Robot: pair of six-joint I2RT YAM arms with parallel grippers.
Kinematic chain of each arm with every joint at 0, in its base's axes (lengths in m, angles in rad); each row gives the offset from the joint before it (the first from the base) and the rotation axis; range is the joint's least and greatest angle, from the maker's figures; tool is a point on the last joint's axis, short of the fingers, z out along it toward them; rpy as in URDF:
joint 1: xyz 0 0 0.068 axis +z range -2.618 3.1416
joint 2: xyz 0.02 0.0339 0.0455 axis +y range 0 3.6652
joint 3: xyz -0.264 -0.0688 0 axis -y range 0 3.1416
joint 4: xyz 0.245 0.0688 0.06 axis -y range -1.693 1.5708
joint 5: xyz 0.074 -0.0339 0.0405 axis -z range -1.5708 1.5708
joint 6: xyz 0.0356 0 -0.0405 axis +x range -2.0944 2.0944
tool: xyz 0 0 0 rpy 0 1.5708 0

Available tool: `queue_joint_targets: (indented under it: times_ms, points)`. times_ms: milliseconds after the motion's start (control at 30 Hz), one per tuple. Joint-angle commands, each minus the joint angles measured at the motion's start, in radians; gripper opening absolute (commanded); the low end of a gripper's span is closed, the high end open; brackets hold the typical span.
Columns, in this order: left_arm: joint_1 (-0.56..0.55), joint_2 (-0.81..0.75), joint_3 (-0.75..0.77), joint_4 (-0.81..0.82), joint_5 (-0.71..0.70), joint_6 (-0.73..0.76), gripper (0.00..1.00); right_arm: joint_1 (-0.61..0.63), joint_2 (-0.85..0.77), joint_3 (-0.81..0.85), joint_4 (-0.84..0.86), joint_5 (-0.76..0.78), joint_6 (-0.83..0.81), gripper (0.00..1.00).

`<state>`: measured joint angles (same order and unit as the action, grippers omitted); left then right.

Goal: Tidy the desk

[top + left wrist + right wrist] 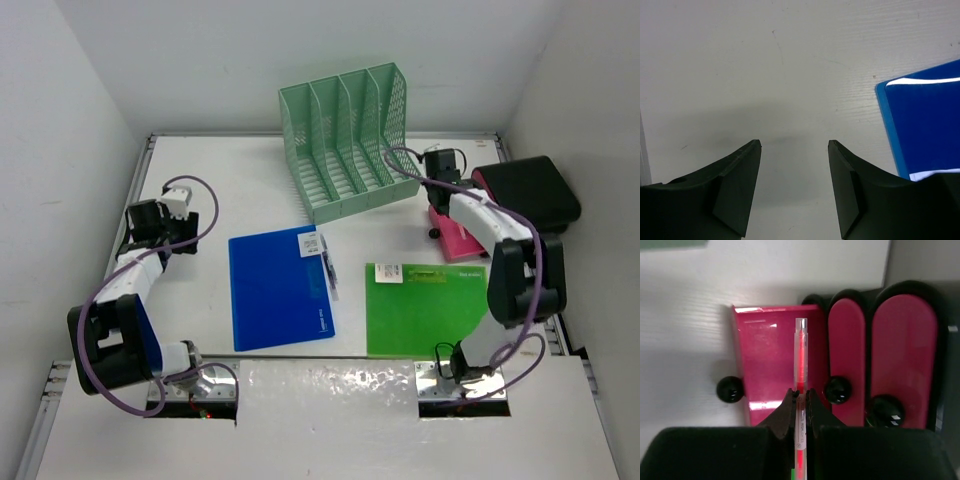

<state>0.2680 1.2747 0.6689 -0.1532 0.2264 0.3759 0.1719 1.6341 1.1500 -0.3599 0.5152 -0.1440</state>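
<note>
Desk (240,190); pen (801,355) in right tool (799,392); print (801,432) unreadable

glossy pink tray (765,350); matt white desk (790,75).

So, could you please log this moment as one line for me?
left tool: open, empty, above desk | right tool: shut on red pen, above pink tray

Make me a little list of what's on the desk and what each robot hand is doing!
left gripper: open, holding nothing, over desk
right gripper: shut on pen
pen: over pink tray
rack: upright, far side
blue folder: flat, middle left
green folder: flat, right of blue folder
</note>
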Motion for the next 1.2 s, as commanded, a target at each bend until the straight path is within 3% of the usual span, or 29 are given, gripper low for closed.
queue_joint_targets:
  times_ms: [0,233,1033,1167]
  points:
    - [-0.004,-0.002,-0.006,0.053,0.002,0.012,0.54,-0.055,0.064,0.039,0.001,-0.032,-0.079,0.0]
    - [-0.006,0.006,-0.003,0.052,0.01,0.011,0.54,-0.133,0.124,-0.033,0.093,-0.125,-0.031,0.0]
    - [-0.004,0.02,0.015,0.027,0.013,0.009,0.54,-0.164,0.357,0.221,-0.065,-0.109,0.101,0.0]
    - [-0.004,0.02,0.018,0.024,0.01,0.008,0.54,-0.164,0.365,0.24,-0.097,-0.106,0.109,0.09]
